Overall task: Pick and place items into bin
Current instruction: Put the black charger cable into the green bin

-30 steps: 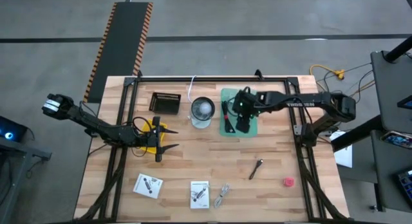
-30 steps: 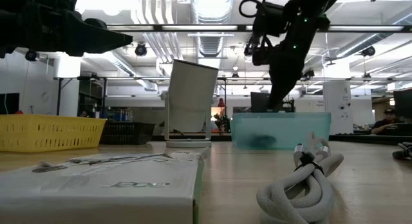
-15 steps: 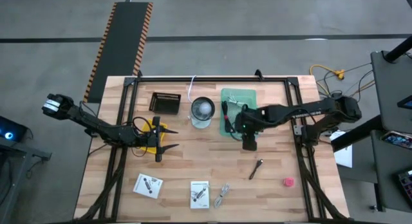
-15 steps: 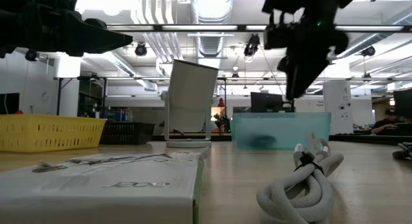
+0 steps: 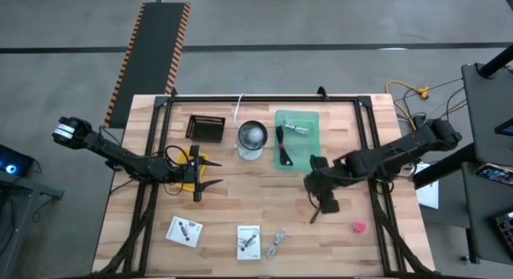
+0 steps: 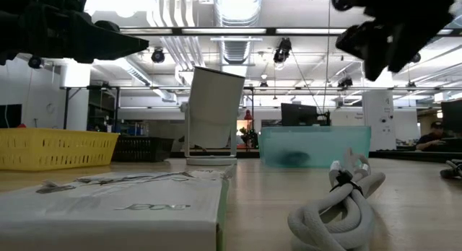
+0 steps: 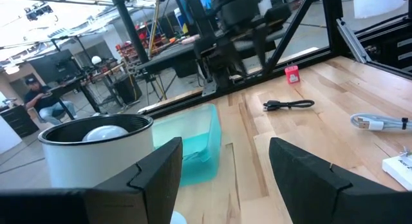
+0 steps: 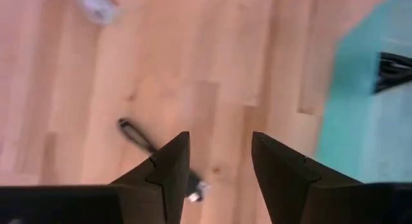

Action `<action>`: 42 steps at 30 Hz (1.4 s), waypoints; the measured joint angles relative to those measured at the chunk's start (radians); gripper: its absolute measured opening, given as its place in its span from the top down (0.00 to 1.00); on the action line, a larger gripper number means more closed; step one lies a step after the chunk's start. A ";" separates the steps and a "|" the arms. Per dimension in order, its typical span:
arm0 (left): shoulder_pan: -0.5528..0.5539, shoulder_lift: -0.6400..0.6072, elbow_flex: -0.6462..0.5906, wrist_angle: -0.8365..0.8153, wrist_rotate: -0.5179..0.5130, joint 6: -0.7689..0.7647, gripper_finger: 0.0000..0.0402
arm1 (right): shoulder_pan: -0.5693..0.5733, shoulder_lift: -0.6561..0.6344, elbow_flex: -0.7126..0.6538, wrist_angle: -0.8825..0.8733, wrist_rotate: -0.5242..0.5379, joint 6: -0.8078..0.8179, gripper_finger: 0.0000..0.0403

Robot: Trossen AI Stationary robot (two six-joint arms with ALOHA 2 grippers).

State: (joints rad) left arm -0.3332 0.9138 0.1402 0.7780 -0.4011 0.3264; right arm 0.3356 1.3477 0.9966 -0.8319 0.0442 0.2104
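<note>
My right gripper (image 5: 324, 202) hangs open above the table, just over the bundled black cable (image 5: 318, 211), which lies flat; in the right wrist view the cable (image 8: 138, 137) runs under my open fingers (image 8: 219, 139). The teal bin (image 5: 309, 155) holds the black-and-red cable (image 5: 280, 141) and the white-grey cable bundle (image 5: 298, 128). The pink-red lump (image 5: 358, 227), two white cards (image 5: 184, 231) (image 5: 248, 241) and a white cable bundle (image 5: 276, 244) lie near the near edge. My left gripper (image 5: 202, 173) waits open at the left. No tiny black cube shows.
A white cup (image 5: 252, 140) and a black basket (image 5: 204, 128) stand left of the bin, and a yellow basket (image 6: 54, 148) sits by my left gripper. The dark frame rails (image 5: 373, 151) run along the table's edges. Bare wood lies between the bin and the cards.
My right gripper has left the spot over the teal bin and travelled toward the table's near edge and slightly right, ending above the bundled black cable. With the gripper gone, the black-and-red cable and the white-grey cable bundle show in the bin.
</note>
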 joint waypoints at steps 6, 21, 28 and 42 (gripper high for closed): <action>0.000 0.000 0.000 0.000 0.000 0.000 0.46 | 0.120 0.014 0.000 -0.003 -0.040 0.000 0.63; 0.000 0.000 0.000 0.000 0.000 0.000 0.46 | 0.217 0.149 0.000 -0.002 -0.050 0.079 0.64; 0.000 0.000 0.000 0.000 0.000 0.000 0.46 | 0.219 0.202 0.000 -0.001 -0.051 0.078 0.65; 0.000 0.000 0.000 0.000 0.000 0.000 0.46 | 0.218 0.264 -0.002 0.004 -0.037 0.028 0.69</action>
State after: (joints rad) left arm -0.3332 0.9141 0.1402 0.7780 -0.4011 0.3264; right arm 0.5537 1.6114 0.9947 -0.8280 0.0077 0.2382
